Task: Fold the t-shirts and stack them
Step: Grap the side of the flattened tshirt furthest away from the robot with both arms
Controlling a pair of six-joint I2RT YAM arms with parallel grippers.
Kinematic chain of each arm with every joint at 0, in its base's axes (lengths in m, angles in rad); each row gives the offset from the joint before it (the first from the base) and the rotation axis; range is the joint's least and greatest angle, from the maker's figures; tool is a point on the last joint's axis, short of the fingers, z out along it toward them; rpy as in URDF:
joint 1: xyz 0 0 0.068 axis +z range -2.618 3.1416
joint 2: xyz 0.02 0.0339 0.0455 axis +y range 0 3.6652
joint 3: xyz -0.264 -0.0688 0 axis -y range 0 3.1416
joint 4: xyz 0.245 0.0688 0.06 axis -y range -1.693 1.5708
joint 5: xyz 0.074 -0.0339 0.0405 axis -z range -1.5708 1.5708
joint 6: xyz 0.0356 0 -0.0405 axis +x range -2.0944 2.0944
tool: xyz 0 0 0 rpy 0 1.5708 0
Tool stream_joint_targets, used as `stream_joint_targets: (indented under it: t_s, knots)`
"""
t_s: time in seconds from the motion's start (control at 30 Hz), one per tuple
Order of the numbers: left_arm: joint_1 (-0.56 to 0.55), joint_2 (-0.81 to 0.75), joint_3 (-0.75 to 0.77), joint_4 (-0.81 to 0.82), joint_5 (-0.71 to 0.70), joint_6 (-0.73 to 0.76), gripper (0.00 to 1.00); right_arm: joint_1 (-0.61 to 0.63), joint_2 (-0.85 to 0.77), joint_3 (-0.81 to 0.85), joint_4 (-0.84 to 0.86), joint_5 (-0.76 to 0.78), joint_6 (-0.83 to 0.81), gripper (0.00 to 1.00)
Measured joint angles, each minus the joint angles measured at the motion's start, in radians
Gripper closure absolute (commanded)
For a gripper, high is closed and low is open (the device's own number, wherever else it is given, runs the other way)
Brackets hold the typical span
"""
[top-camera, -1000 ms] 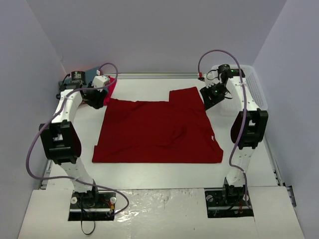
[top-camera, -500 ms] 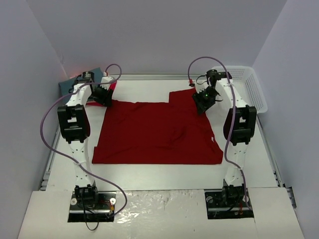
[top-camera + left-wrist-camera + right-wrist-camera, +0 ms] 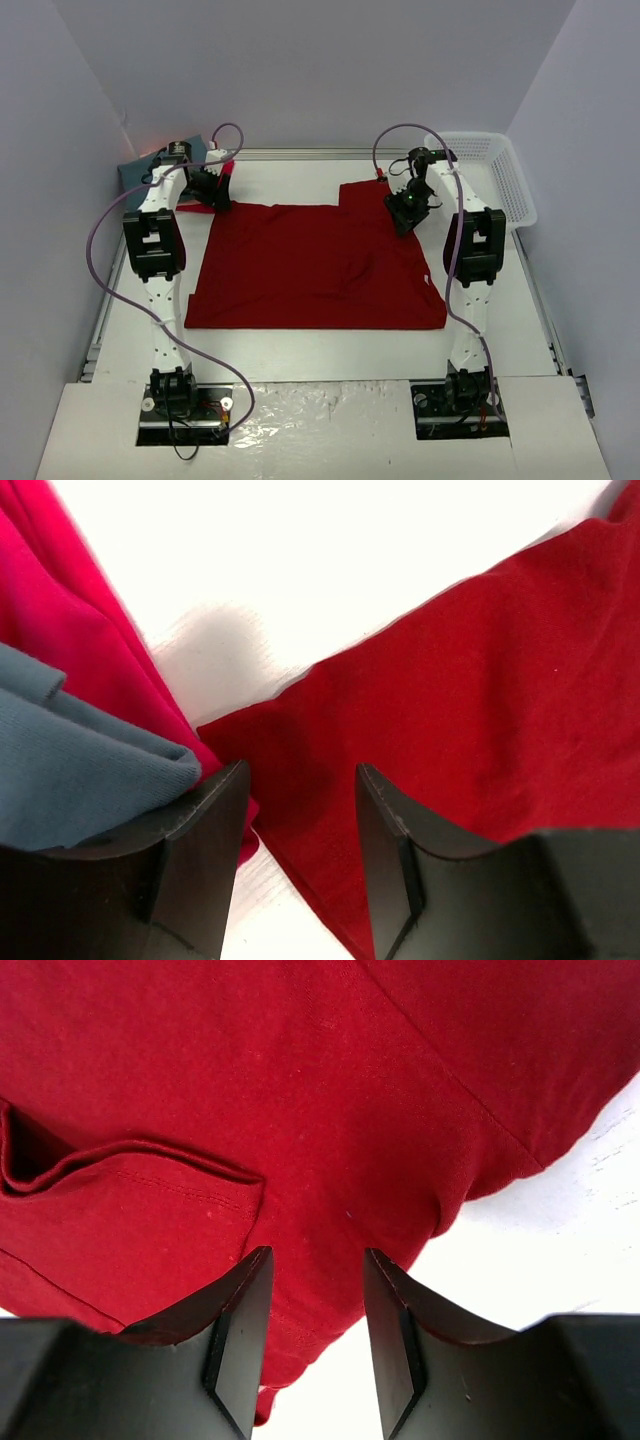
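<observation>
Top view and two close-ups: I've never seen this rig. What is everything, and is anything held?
Two robot arms are bolted at the table's near edge. The wide picture is from a fixed camera above and behind them; each close-up looks out from a wrist, past its fingers. A deep red t-shirt lies flat. The left gripper and right gripper sit over its far corners, jaws open, nothing gripped. A slate-teal shirt and pinkish-red shirt lie far left; a white basket sits far right.
</observation>
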Motion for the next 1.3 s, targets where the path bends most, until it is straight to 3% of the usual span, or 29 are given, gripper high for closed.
stream_joint_targets:
  t_s: [0.93, 1.1, 1.23, 1.3]
  knots:
    - [0.000, 0.089, 0.127, 0.000, -0.087, -0.142, 0.55, 0.010, 0.021, 0.002, -0.020, 0.027, -0.002, 0.64]
    - [0.000, 0.114, 0.163, -0.003, -0.093, -0.150, 0.70, 0.011, 0.037, 0.006, -0.026, 0.027, -0.002, 0.64]
    - [0.000, 0.118, 0.167, -0.005, -0.108, -0.145, 0.97, 0.012, 0.039, 0.007, -0.032, 0.027, -0.002, 0.64]
    - [-0.001, 0.118, 0.167, -0.008, -0.113, -0.137, 0.98, 0.012, 0.039, 0.009, -0.036, 0.027, -0.003, 0.64]
